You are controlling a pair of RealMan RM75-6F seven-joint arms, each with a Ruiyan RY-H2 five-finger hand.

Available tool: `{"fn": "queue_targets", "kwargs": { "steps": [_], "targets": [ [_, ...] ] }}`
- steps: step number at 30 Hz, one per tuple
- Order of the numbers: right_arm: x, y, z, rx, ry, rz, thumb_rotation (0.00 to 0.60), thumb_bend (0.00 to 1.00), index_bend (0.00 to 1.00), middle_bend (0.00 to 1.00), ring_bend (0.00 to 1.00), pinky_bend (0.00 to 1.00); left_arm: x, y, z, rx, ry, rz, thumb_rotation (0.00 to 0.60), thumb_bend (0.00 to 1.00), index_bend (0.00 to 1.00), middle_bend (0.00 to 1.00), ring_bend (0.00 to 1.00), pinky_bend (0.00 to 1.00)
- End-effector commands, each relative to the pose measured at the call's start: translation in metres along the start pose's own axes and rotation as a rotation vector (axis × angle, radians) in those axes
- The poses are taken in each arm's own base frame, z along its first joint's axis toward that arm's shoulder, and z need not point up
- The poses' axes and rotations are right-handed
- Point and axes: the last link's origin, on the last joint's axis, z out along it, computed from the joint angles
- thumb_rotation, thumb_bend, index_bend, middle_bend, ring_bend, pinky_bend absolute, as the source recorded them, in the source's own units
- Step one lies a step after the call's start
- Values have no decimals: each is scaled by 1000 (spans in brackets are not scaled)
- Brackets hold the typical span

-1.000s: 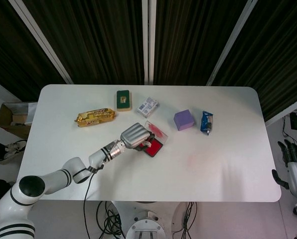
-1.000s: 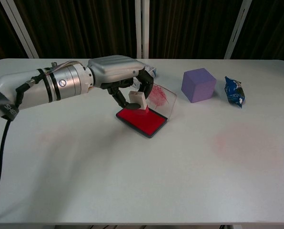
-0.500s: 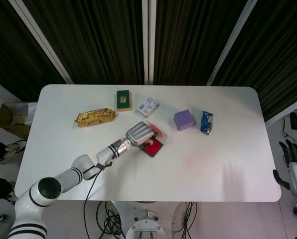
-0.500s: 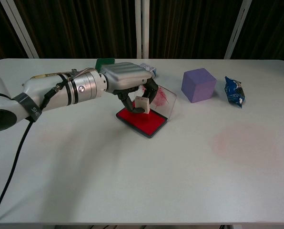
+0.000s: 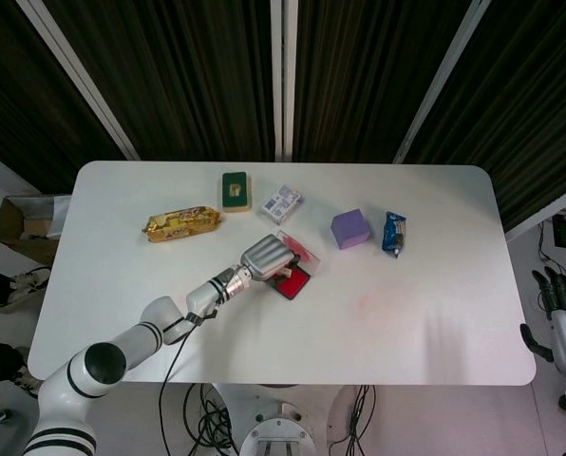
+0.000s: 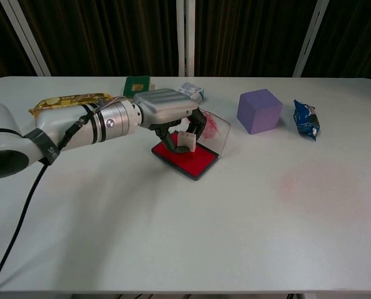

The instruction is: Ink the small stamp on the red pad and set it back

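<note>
My left hand [image 6: 169, 112] [image 5: 265, 256] grips the small white stamp [image 6: 186, 139] and holds it down on the red ink pad [image 6: 187, 158] [image 5: 292, 282]. The pad sits in a dark case whose clear, red-smeared lid [image 6: 214, 132] stands open behind it. In the head view the hand hides most of the stamp. My right hand [image 5: 565, 309] hangs off the table's right side with nothing in it, its fingers apart.
A purple cube [image 6: 259, 110] and a blue snack packet [image 6: 306, 119] lie to the right of the pad. Behind the hand are a green box [image 6: 136, 84], a small white-blue box [image 6: 192, 90] and a gold snack bar [image 5: 180, 223]. A faint pink stain [image 6: 313, 180] marks the table.
My left hand has lowered the stamp from a raised, tilted hold onto the red pad and moved slightly to the right. The right hand has stayed where it was.
</note>
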Motion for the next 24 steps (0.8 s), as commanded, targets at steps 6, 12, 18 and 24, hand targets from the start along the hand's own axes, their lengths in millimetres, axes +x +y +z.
{"fn": "queue_targets", "kwargs": {
  "steps": [6,12,18,24],
  "targets": [
    [1,-1,1,7,6,4,600,256,0,0,0,0,31,-25,-16,31,91,-95,600,436,639,623,961,973],
    [0,1,3,8,2,7,600,256,0,0,0,0,48,-66,-85,112,87,-138,600,444,644,630,961,973],
    [-3,-3,5,18,-8,6,600,256,0,0,0,0,32,-75,-162,177,8,-119,600,443,644,630,961,973],
    [-6,-10,6,32,-15,-2,600,256,0,0,0,0,-3,-74,-206,233,-21,-123,600,441,655,639,961,977]
  ]
}}
